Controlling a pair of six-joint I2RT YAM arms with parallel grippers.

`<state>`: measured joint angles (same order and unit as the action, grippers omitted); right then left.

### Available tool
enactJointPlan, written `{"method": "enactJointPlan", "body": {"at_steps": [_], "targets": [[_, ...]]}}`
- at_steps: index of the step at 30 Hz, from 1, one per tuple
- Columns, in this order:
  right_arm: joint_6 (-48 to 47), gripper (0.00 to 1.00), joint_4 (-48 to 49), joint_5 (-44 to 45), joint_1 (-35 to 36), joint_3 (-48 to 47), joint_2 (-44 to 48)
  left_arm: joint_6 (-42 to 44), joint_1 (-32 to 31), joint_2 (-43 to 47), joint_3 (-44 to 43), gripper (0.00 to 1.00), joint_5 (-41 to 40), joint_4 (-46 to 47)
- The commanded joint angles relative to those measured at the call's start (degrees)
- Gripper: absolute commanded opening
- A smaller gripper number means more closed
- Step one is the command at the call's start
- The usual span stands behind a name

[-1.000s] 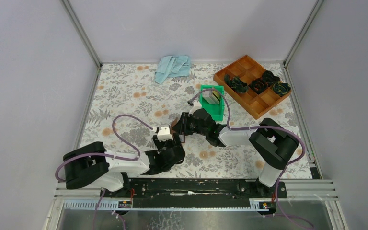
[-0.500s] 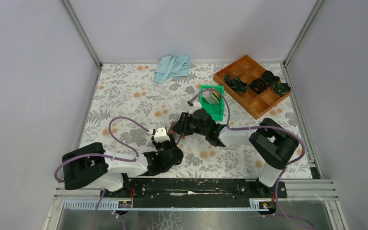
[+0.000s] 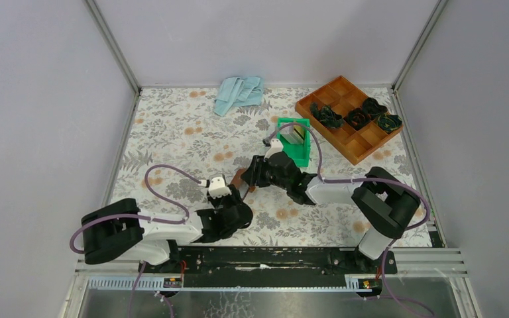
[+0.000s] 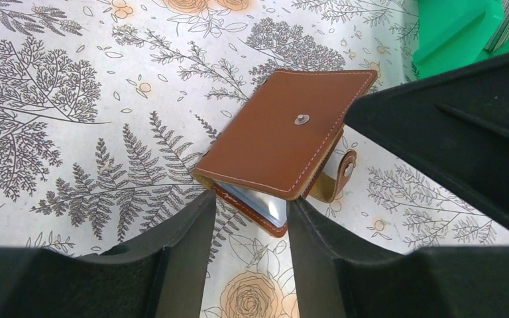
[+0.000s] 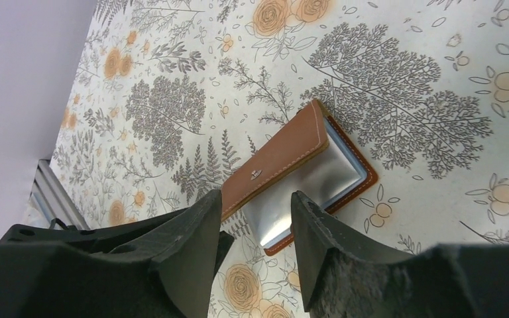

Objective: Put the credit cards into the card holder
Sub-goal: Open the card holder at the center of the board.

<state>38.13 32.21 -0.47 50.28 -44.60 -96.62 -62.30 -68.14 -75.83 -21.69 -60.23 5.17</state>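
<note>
The card holder (image 4: 285, 132), a brown leather wallet with a snap tab, lies half open on the flowered table, its clear sleeves (image 5: 305, 189) showing. In the top view it (image 3: 241, 177) is mostly hidden between the two grippers. My left gripper (image 4: 250, 202) is open and empty, its fingertips on either side of the wallet's near edge. My right gripper (image 5: 256, 199) is open and empty just above the wallet's open side. The credit cards (image 3: 294, 134) stand as a grey stack in the green bin (image 3: 299, 156).
An orange-brown wooden tray (image 3: 364, 142) with dark bundles stands at the back right. A light blue cloth (image 3: 238, 93) lies at the back. The green bin's corner (image 4: 451, 33) shows behind the wallet in the left wrist view.
My left gripper has drawn back a little toward the near left. The right gripper has stayed over the wallet with only a slight shift.
</note>
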Motion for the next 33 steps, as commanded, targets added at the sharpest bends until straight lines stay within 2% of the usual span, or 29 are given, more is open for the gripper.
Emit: {"method": "enactJointPlan", "body": {"at_steps": [1,9,15,17,25,33], "targets": [[-3.3,0.51,-1.8,6.4,2.2,0.4,4.5,-8.6,0.1,0.3,-3.5,0.49,-1.2,-8.3],[-6.7,0.49,-8.1,16.5,6.5,1.3,7.9,-18.9,0.3,0.1,-7.6,0.41,0.8,-17.7],[-6.0,0.42,-8.4,19.5,7.5,3.7,9.7,-22.3,1.4,0.1,-7.4,0.39,1.0,-19.3],[-5.9,0.4,-8.4,19.5,7.7,4.1,9.8,-22.7,1.9,0.0,-6.5,0.39,1.0,-18.4],[-6.4,0.18,-8.2,19.4,10.5,2.9,8.1,-21.2,3.3,0.7,-4.0,0.42,1.2,-14.0],[-7.0,0.15,-8.5,21.5,12.0,0.3,3.7,-20.1,3.6,2.3,-2.7,0.42,1.8,-13.2]]}}
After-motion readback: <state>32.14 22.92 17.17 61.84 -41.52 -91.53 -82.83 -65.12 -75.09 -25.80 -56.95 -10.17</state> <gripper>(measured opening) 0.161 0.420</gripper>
